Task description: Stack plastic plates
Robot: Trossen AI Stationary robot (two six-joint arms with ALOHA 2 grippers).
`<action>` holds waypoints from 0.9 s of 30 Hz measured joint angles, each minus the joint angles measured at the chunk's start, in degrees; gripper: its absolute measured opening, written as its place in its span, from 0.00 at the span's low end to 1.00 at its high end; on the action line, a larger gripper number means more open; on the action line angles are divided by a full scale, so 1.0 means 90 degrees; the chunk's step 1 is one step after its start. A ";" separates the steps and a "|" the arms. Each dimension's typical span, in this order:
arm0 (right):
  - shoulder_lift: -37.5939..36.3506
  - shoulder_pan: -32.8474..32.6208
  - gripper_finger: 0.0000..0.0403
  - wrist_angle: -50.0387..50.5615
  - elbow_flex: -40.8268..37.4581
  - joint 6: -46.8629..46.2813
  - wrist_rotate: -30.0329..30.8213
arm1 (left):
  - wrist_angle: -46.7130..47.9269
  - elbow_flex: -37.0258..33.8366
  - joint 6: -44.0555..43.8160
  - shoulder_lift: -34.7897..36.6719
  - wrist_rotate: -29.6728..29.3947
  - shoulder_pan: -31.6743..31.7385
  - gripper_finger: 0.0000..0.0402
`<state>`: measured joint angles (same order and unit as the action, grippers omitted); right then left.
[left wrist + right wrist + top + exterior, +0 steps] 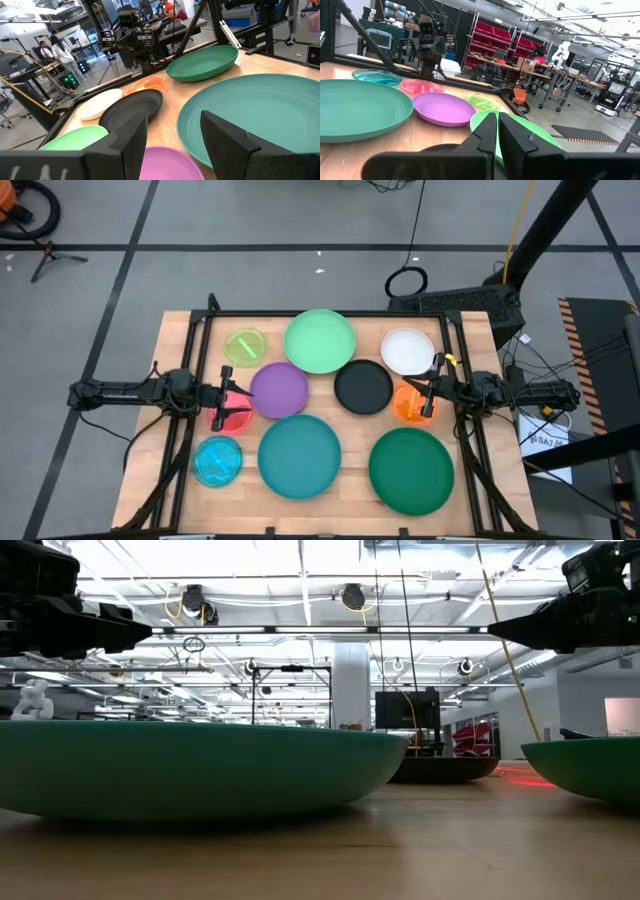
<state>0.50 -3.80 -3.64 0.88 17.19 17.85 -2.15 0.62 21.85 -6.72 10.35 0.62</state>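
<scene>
Ten plates lie singly on the wooden table: light green [320, 340], teal [299, 455], dark green [411, 470], purple [279, 390], black [363, 387], white [407, 350], orange [410, 404], pink [234, 416], yellow-green [245, 347] and blue [218, 460]. My left gripper [228, 392] [172, 145] hovers open above the pink plate, pointing toward the purple one [170, 162]. My right gripper [430, 390] [498, 135] hovers shut over the orange plate's edge, pointing toward the black plate. In the low view both grippers [140, 635] [495, 632] are well above the table.
A dark metal frame [300, 313] runs along the table's far edge and sides. The plates fill most of the tabletop, with bare wood [355, 435] in narrow gaps between them and in wider strips along the left and right sides. Cables and a stand sit on the floor beyond the table.
</scene>
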 joint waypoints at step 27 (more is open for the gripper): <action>0.0002 0.0006 0.03 -0.0163 0.0039 0.2152 0.0012 | 0.0000 0.0000 0.0000 -0.0002 0.0000 -0.0002 0.48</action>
<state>0.51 -3.75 -5.10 1.23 36.56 17.96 -2.15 0.62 21.85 -6.74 10.35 0.60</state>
